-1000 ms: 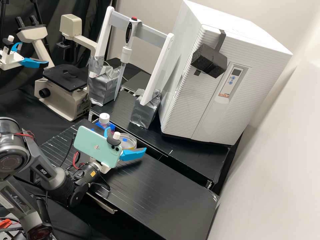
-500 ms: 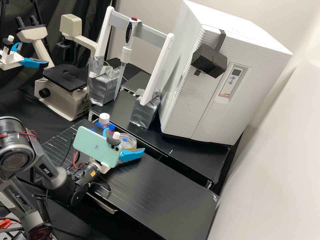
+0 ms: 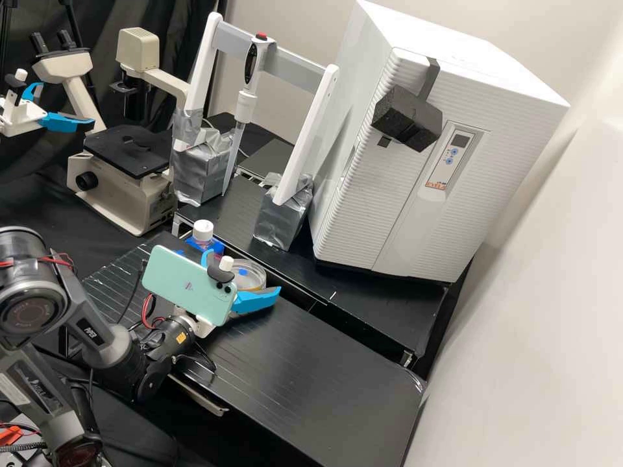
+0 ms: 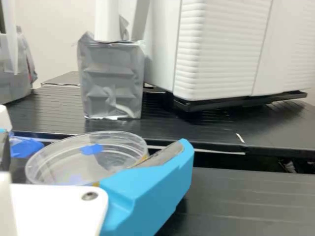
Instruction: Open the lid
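Blue fingers (image 3: 256,300), still spread by the clear dish (image 3: 259,279), seem slightly closer together.

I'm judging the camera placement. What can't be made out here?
Near side of the dish: wrist view, hidden by the pincer's blue finger and white bracket.
Base of the bottle: high view, behind the green phone.
Reading on the display: high view, too small.
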Available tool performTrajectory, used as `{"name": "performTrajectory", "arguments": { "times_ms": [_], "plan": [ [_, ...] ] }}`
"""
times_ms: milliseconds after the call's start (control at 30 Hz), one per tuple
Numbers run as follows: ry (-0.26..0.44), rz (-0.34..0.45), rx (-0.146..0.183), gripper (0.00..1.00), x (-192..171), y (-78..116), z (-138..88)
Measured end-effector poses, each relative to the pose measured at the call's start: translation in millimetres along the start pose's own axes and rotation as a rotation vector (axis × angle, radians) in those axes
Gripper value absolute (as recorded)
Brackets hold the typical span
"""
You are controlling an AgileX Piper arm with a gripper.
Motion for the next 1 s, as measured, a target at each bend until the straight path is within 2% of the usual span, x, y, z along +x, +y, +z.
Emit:
{"name": "performTrajectory", "arguments": {
  "times_ms": [1000],
  "plan": [
    [-0.009, -0.007, 0.019, 0.00, 2.0, -2.5, 2.1]
  ]
}}
